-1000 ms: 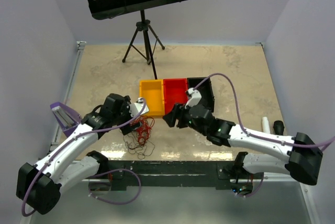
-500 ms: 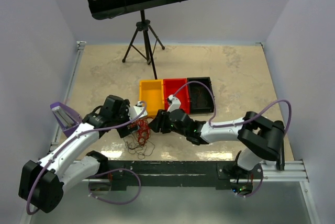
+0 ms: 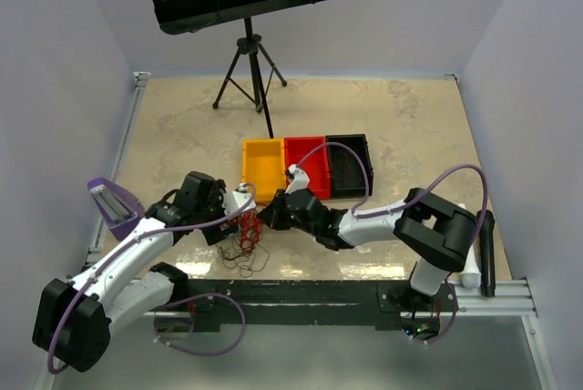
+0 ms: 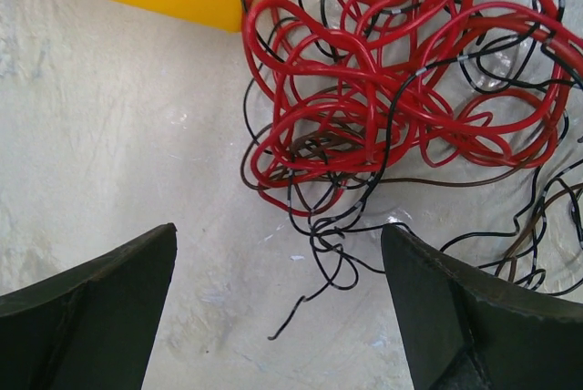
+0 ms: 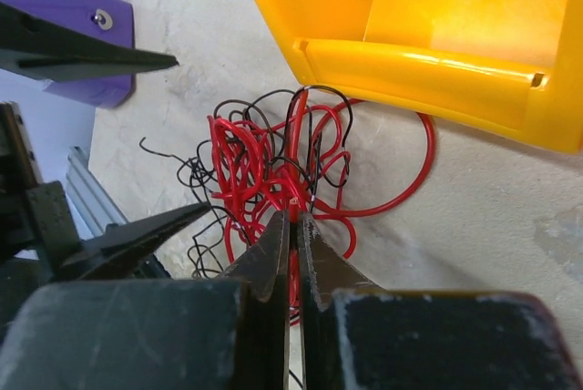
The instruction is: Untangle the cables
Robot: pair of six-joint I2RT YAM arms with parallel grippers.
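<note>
Tangle first, from above: we see the cables [image 3: 244, 240] as one red-and-black knot just in front of the yellow bin [image 3: 262, 168]. The left gripper [image 3: 239, 217] and right gripper [image 3: 265, 218] meet over it, presumably to pull from two sides. We count three bins in a row (yellow, red bin [image 3: 306, 164], black bin [image 3: 350, 164]).

From the left wrist, the left gripper [image 4: 278, 317] gapes wide just short of the knot [image 4: 401, 89]; we cannot count the strands.

From the right wrist, the right gripper [image 5: 293, 217] is closed, seemingly pinching a red strand.

White-and-black arms [image 3: 118, 261] with lilac-grey hoses [image 3: 455, 169]
</note>
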